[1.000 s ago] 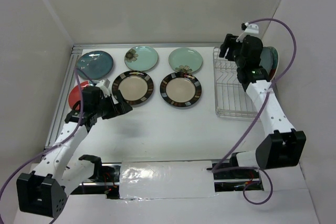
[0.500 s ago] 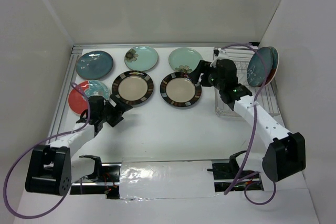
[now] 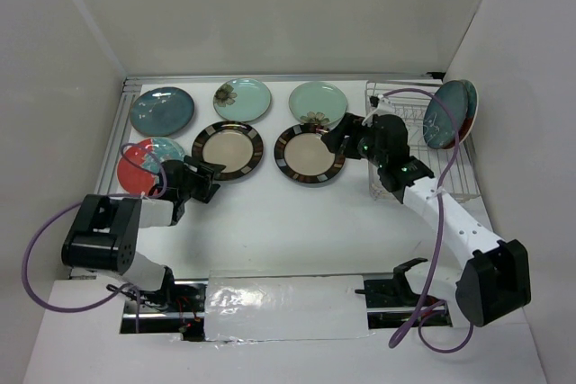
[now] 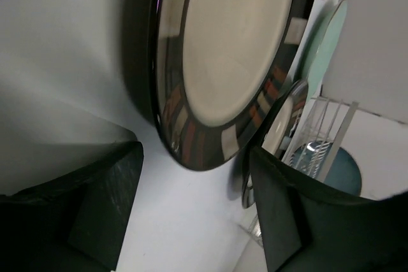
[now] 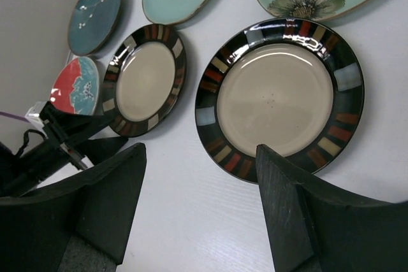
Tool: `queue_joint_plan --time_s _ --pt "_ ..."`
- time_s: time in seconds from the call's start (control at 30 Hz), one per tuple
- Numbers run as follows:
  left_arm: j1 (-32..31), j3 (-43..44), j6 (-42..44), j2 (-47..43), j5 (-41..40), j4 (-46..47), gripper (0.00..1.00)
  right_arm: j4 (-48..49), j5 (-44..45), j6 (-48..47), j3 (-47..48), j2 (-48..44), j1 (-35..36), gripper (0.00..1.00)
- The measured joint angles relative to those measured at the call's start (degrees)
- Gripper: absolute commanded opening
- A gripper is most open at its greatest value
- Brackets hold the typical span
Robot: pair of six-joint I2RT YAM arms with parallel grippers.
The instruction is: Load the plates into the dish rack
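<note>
Cream plate [image 4: 236, 49] just ahead of left tool [image 4: 196, 157]

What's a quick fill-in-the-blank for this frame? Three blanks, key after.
1. The left gripper, jaws open, faces a striped plate; the table holds ____ such plates.
2. The teal plate in the dish rack stands ____.
3. The right gripper hovers over the other striped plate, jaws ____.
Missing: two; upright; open.

The silver wire dish rack [image 3: 450, 175] stands on the white tabletop [image 3: 288, 213], with a round teal ceramic plate [image 3: 447, 112] and another behind it upright in the rack's far right end. Left of the rack, six round ceramic plates [image 3: 310, 152] lie flat in two rows.
</note>
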Motion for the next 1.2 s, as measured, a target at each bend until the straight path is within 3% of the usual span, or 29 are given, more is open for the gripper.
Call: queue_joint_plan --time_s 0.07,0.17,0.2,0.3,0.33,0.43,0.63,0.93,1.2 --pt "-0.02 0.61 -1.66 2.23 -0.37 2.12 0.71 0.59 -0.09 -0.09 -0.07 -0.15 0.0 0.76" --pt "-0.07 1.95 -3.39 5.53 -1.51 3.61 0.51 1.09 -0.28 -0.55 -0.11 -0.24 -0.02 0.76" --pt "-0.17 2.12 -3.74 6.36 -1.88 3.89 0.41 1.18 -0.31 -0.83 -0.22 -0.26 -0.11 0.76" --pt "-0.5 2.16 -5.2 7.69 -3.13 4.07 0.27 1.29 -0.35 -1.33 -1.31 -0.48 -0.35 0.76" --pt "-0.52 2.19 -5.86 8.07 -3.15 4.5 0.17 1.36 -0.5 -1.49 -1.77 -0.5 -0.55 0.76" --pt "-0.48 2.32 -6.86 7.85 -2.93 7.34 0.0 1.18 -1.03 -1.86 -2.95 -0.5 -0.79 0.77" --pt "-0.74 0.42 -6.29 3.28 -3.23 6.43 0.0 0.81 -2.75 -2.49 -3.32 -0.5 -0.7 0.77" --pt "0.09 -5.11 2.05 -21.97 -4.39 -15.52 0.0 0.37 -6.91 -2.4 0.24 3.65 3.39 0.81" --pt "0.7 -5.2 5.55 -35.3 0.46 -21.22 0.0 0.68 -10.45 0.37 2.95 9.4 8.76 0.84"
